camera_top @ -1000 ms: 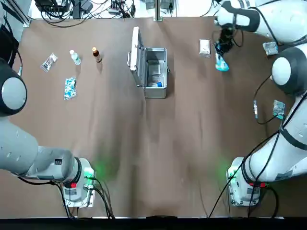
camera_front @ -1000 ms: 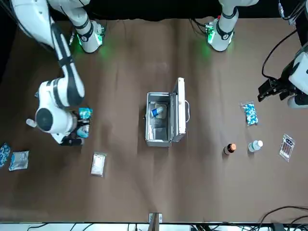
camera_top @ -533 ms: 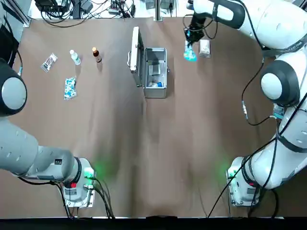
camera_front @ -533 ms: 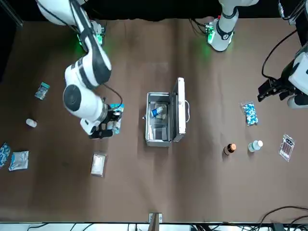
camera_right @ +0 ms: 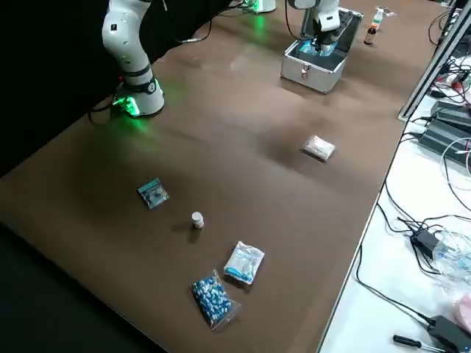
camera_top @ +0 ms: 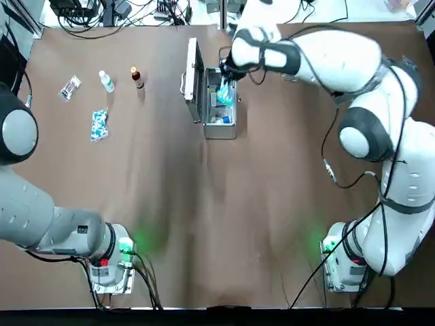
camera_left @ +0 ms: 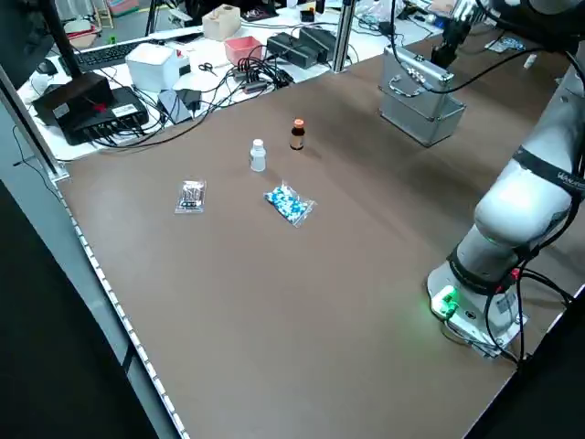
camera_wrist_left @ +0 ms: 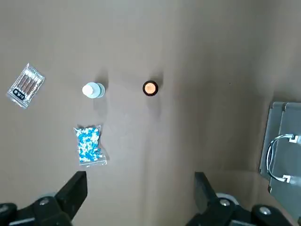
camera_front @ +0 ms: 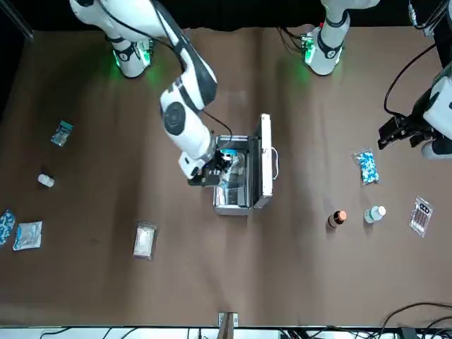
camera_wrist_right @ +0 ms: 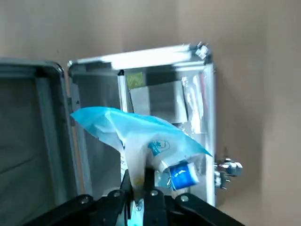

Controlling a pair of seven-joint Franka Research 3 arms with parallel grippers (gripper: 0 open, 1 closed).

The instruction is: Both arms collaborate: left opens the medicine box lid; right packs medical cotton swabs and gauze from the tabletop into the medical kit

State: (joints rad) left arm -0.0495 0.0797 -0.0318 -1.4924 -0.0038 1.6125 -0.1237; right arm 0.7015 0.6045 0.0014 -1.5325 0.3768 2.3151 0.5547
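Observation:
The medical kit (camera_top: 221, 131) stands open at the far middle of the table, with the medicine box lid (camera_top: 193, 76) upright on its left side. My right gripper (camera_top: 225, 80) hangs just over the open case, shut on the teal-blue medical cotton swabs packet (camera_wrist_right: 136, 134), which dangles into the case above a small blue item. The gauze (camera_front: 144, 240) lies on the table to the right of the kit, apart from it. My left gripper (camera_wrist_left: 138, 197) is open and empty, high over the table's left side and well away from the lid.
Left of the kit stand a brown bottle (camera_top: 136, 77) and a white bottle (camera_top: 106, 81), with a clear packet (camera_top: 69, 87) and a blue-speckled packet (camera_top: 99, 124) nearby. At the far right lie more packets (camera_right: 243, 262) and a small white bottle (camera_right: 196, 219).
My right gripper has carried the teal packet leftwards, from the table's far right past the gauze to over the open kit. The left arm and the lid have not moved.

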